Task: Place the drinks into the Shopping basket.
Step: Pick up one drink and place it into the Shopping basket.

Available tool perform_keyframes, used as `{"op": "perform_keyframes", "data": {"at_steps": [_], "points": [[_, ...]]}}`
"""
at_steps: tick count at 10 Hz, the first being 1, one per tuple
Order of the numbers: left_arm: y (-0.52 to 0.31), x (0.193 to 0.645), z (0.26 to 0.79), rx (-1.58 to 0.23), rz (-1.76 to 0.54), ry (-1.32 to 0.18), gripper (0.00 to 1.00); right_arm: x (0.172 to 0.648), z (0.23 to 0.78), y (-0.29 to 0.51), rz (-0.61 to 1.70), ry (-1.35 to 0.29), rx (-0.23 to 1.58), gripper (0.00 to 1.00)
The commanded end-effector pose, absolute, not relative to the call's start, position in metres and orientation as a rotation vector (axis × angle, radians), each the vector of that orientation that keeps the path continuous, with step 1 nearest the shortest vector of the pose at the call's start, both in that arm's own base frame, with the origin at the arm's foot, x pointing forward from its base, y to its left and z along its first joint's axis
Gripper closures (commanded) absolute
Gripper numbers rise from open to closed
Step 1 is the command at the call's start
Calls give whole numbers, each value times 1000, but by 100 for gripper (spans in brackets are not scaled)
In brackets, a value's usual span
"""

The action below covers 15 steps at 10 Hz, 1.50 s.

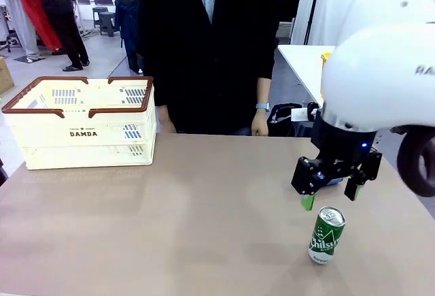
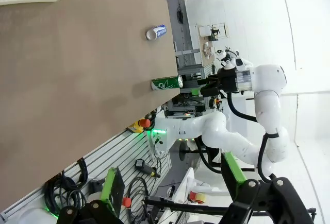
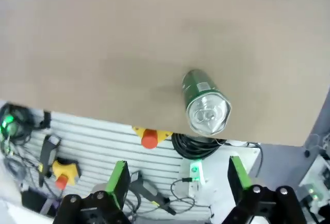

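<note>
A green drink can (image 1: 327, 235) with white lettering stands upright near the table's front right edge; it is also in the right wrist view (image 3: 205, 103) and the left wrist view (image 2: 166, 83). My right gripper (image 1: 333, 190) hangs open just above it, touching nothing, with green pads (image 3: 119, 180) apart. A blue can (image 2: 156, 32) lies on its side farther back on the right. The cream Shopping basket (image 1: 81, 122), brown-rimmed and marked DAMDA, sits at the far left. My left gripper (image 2: 172, 177) is open and holds nothing, well away from the cans.
A person in a dark jacket stands at the far edge, one hand (image 1: 259, 122) by the table. The wide brown tabletop (image 1: 204, 214) lies between basket and cans. Below the front edge are cables and a red stop button (image 3: 149, 139).
</note>
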<state>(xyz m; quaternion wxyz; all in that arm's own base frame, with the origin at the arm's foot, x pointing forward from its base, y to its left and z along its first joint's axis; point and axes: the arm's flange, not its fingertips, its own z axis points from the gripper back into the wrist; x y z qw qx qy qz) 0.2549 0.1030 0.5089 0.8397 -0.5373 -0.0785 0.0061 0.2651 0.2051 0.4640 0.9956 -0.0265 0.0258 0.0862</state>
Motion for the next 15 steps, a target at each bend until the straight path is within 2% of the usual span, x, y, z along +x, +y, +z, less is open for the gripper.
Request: {"op": "perform_keyframes", "data": {"at_steps": [1, 2, 3, 7, 9, 15], "points": [[102, 254, 513, -1157, 23, -163, 0, 267, 472, 184, -7, -44, -35, 0], [102, 254, 513, -1157, 23, -163, 0, 265, 481, 177, -22, -68, -3, 0], [102, 254, 513, -1157, 23, -163, 0, 269, 465, 198, 93, 19, -51, 0], [102, 254, 513, -1157, 23, -163, 0, 267, 467, 195, 70, 13, -25, 0], [102, 254, 513, -1157, 23, -163, 0, 271, 438, 189, 72, 55, -30, 0], [102, 254, 513, -1157, 23, -163, 0, 273, 367, 170, 25, 19, -82, 0]]}}
